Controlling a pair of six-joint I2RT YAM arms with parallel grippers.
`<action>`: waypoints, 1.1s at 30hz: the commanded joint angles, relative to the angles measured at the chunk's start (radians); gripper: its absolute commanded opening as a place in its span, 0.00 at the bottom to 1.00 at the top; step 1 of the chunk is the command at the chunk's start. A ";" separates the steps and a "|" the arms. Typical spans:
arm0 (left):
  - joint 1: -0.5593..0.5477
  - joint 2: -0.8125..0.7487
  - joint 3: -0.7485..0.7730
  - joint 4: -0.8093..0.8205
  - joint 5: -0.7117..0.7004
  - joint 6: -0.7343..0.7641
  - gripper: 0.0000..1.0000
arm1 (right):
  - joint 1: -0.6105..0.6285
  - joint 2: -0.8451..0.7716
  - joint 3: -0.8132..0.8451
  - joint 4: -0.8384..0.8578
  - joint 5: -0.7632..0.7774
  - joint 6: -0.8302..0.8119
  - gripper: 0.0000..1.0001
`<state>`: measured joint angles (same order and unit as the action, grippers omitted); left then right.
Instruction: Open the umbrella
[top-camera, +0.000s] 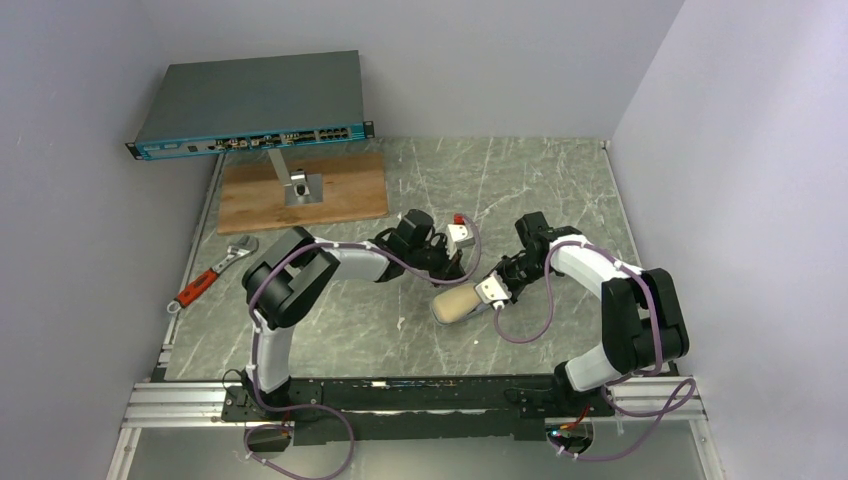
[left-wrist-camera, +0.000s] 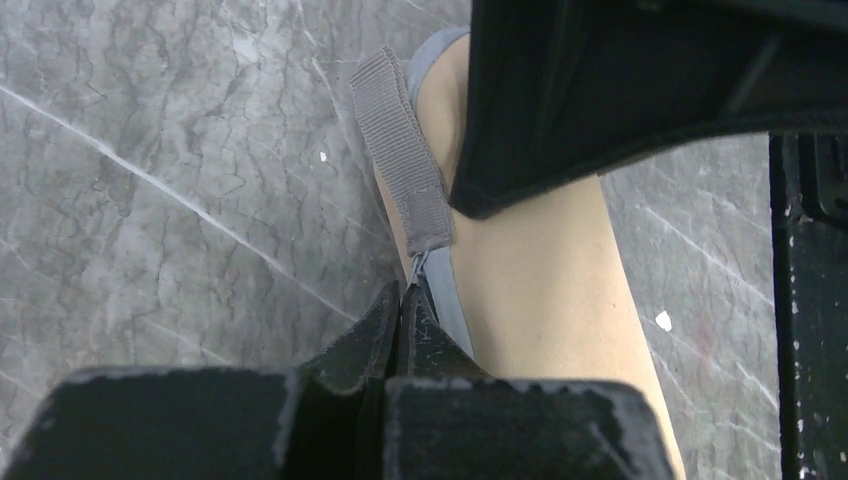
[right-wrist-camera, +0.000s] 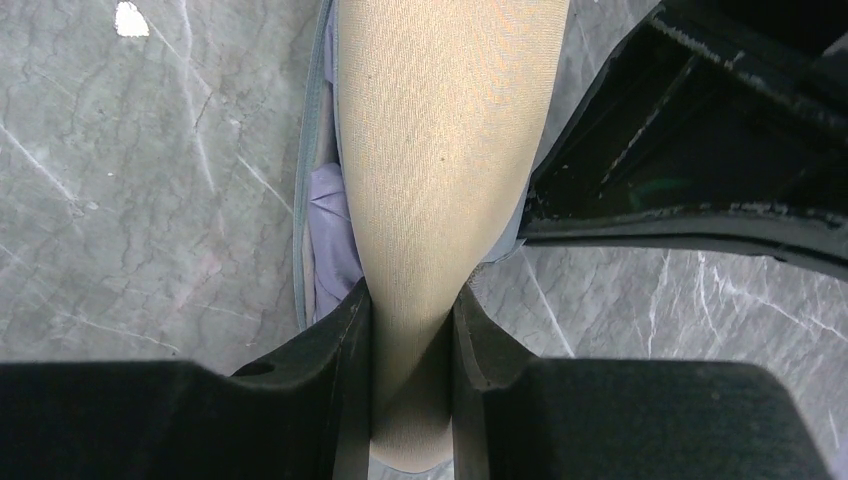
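Left arm (top-camera: 300, 275) bent at the elbow, reaching right, left gripper (left-wrist-camera: 400, 300) pinched tight on the end of a strap (left-wrist-camera: 400, 150), right arm (top-camera: 620, 290) folded inward, right gripper (right-wrist-camera: 412, 300) clamped across the umbrella (right-wrist-camera: 440, 120), wrists near each other

Matt woven cream cloth umbrella (right-wrist-camera: 440, 150), ribbed grey fabric strap (left-wrist-camera: 400, 140), smooth veined stone-look table (left-wrist-camera: 150, 200)

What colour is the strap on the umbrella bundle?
Grey strap, against the cream umbrella; best in the left wrist view.
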<state>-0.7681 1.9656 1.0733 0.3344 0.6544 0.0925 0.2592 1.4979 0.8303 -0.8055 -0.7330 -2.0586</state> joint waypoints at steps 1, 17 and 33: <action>0.010 0.036 0.093 0.092 -0.147 -0.071 0.00 | 0.027 0.032 -0.038 -0.171 -0.100 -0.534 0.00; 0.147 -0.308 0.051 -0.170 -0.182 -0.128 1.00 | -0.014 -0.060 -0.060 -0.011 -0.043 0.122 0.00; 0.148 -0.857 -0.231 -0.462 -0.183 0.472 1.00 | -0.022 -0.060 0.174 0.035 -0.135 1.044 0.83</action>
<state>-0.6197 1.1641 0.8742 -0.0093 0.3874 0.3420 0.2409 1.4643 0.9916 -0.8303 -0.8303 -1.2335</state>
